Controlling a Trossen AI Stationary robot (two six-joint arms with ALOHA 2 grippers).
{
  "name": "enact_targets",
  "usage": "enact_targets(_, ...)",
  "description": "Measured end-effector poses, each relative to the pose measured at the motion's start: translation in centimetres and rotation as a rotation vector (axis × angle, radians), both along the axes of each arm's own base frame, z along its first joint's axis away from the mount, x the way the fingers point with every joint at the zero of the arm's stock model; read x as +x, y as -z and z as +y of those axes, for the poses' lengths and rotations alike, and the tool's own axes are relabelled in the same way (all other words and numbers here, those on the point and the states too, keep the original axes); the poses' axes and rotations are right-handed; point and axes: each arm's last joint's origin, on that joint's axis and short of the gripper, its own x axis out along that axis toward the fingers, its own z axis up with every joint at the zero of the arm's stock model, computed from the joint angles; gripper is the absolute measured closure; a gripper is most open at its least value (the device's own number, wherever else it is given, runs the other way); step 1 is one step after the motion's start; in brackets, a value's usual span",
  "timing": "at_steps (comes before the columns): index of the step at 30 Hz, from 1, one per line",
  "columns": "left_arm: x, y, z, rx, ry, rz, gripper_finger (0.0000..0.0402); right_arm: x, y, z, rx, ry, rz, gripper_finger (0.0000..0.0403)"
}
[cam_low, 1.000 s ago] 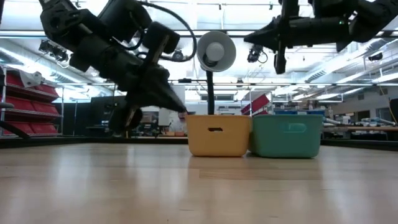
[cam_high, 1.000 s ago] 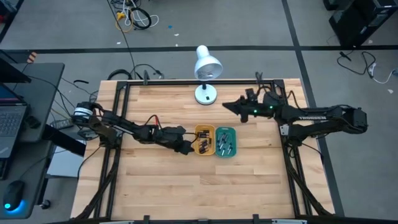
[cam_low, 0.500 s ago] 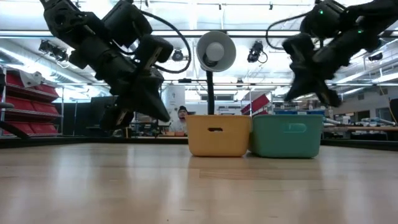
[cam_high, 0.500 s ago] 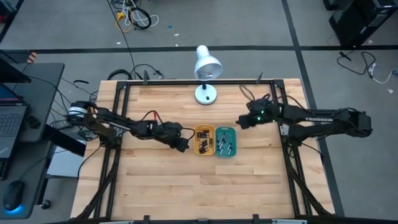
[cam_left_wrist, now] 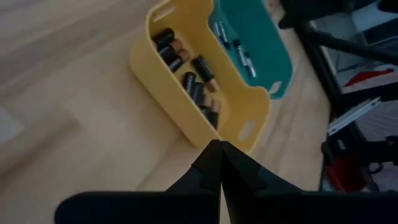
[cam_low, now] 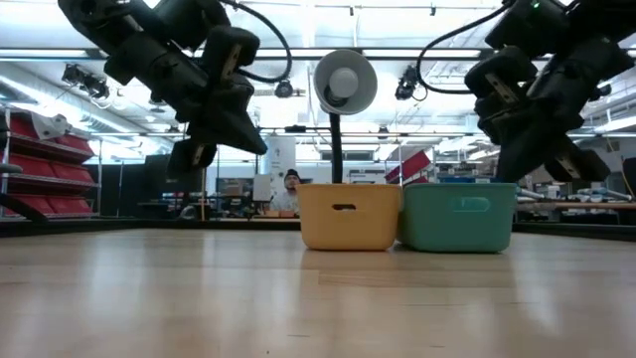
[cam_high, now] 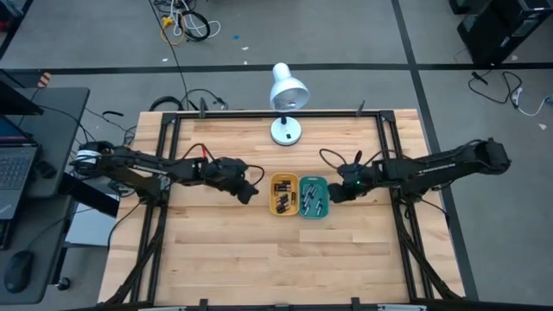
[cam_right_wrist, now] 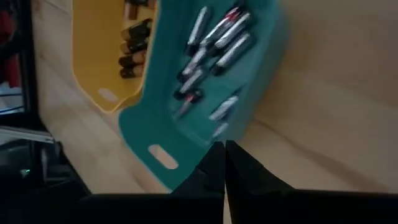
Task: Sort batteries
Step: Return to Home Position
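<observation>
**Hidden or unclear.** In the low view the walls of the yellow tray [cam_low: 350, 216] and the teal tray [cam_low: 459, 216] hide everything inside them. In the high view the cells are too small to count. The left wrist view shows the dark batteries [cam_left_wrist: 186, 70] lying in the yellow tray, some overlapping, so no exact number can be read. It shows only part of the teal tray. The right wrist view shows the silvery batteries [cam_right_wrist: 211, 43] lying loose in the teal tray, with the yellow tray cut off at the picture's edge. No battery is seen on the bare worktop [cam_high: 259, 259].

**Hands.** The left hand [cam_high: 249, 192] hangs above the worktop near the yellow tray, on the side toward the left edge. Its fingers are pressed together and hold nothing. The right hand [cam_high: 335, 193] hangs just beside the teal tray, on the side toward the right edge. Its fingers are likewise together and hold nothing.

**Surface.** The worktop is pale wood planking in a black frame. The two trays stand touching, side by side, near its middle. A white lamp [cam_high: 288, 86] stands at the middle of the far edge.

**Room.** Beyond the left edge, a laptop [cam_high: 13, 164] sits on a grey desk. Cables [cam_high: 181, 22] lie on the grey floor. The low view shows a hall with ceiling lights, red shelving and a person [cam_low: 289, 187] far off.
</observation>
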Motion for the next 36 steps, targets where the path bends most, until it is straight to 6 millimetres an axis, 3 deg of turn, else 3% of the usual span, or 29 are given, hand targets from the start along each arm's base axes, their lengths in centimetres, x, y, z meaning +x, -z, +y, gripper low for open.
enact_targets(11, -0.2, -0.2, 0.2, 0.127, 0.108, -0.014, 0.0387, 2.6, 1.6, 0.7, 0.014, 0.036, -0.047, 0.0403)
enact_targets(19, -0.3, -0.2, 0.5, 0.125, 0.098, -0.009, 0.0387, 2.1, 2.4, 0.3, -0.029, 0.066, 0.04, 0.0403)
enact_targets(36, -0.1, 0.3, -0.1, 0.123, 0.073, 0.02, 0.0387, 2.3, 2.2, -2.1, -0.121, 0.083, 0.004, 0.0403)
